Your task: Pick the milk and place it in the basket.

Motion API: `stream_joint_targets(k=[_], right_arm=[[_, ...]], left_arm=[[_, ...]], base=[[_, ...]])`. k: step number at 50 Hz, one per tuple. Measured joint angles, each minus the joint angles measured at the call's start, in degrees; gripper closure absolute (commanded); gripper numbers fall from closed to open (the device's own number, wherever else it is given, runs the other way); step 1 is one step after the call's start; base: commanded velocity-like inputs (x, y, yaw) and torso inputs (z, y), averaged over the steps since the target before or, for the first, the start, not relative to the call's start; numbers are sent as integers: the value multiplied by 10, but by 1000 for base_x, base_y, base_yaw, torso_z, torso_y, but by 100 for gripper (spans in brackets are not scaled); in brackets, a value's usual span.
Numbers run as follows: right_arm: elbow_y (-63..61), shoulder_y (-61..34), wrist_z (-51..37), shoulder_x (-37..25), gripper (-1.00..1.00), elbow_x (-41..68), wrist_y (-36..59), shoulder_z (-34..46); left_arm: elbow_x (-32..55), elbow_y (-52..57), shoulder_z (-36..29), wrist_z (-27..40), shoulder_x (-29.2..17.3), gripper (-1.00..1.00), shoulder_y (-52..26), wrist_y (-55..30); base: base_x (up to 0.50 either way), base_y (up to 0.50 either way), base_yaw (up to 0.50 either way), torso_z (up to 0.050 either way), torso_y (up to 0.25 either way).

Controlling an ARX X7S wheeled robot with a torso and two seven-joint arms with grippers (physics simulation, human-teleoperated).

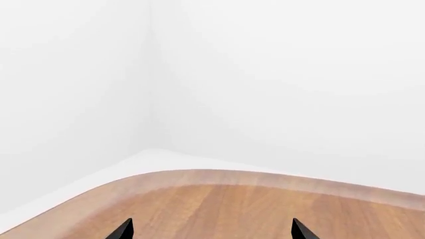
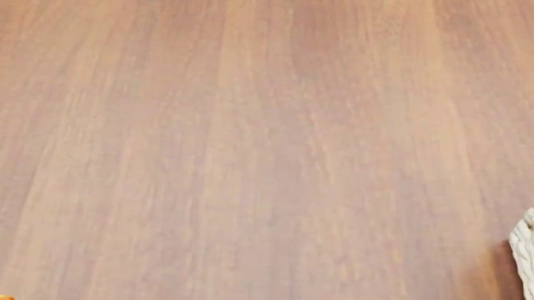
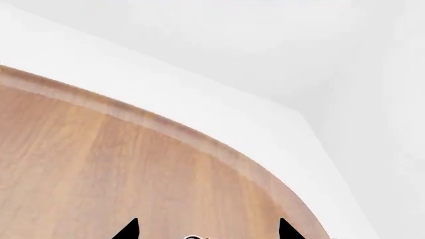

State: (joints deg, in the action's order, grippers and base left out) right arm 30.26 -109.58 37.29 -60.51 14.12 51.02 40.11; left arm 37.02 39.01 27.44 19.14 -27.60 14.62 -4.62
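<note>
Left hand [image 1: 211, 230] black pointed fingertips spread over bare wood-grain desk [image 2: 250, 156] with rounded edge, woven cream basket [image 2: 524, 253] sliver at head view's right edge, right hand [image 3: 207, 231] tips likewise spread, milk not visible.

Desk [image 2: 250, 150]: wood-grain top, reddish-brown, fills head view; grain runs lengthwise away from camera. In wrist views same desk shows lighter tan, with rounded corner and paler bevelled edge [image 1: 219, 177]. Beyond edge: white floor [image 3: 199, 104], plain white walls [image 1: 299, 74] meeting in vertical corner seam. Tiny orange speck at head view's lower left corner, unidentifiable
</note>
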Motion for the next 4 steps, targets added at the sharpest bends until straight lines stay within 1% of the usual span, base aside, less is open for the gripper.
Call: stream_joint_targets(k=[4], right_arm=[[23,-21,-11,22,-100,-16,-34,2]], left_arm=[[-1,0,0,0,0,-100,0,1]], base=[[0,0,0,0,0]])
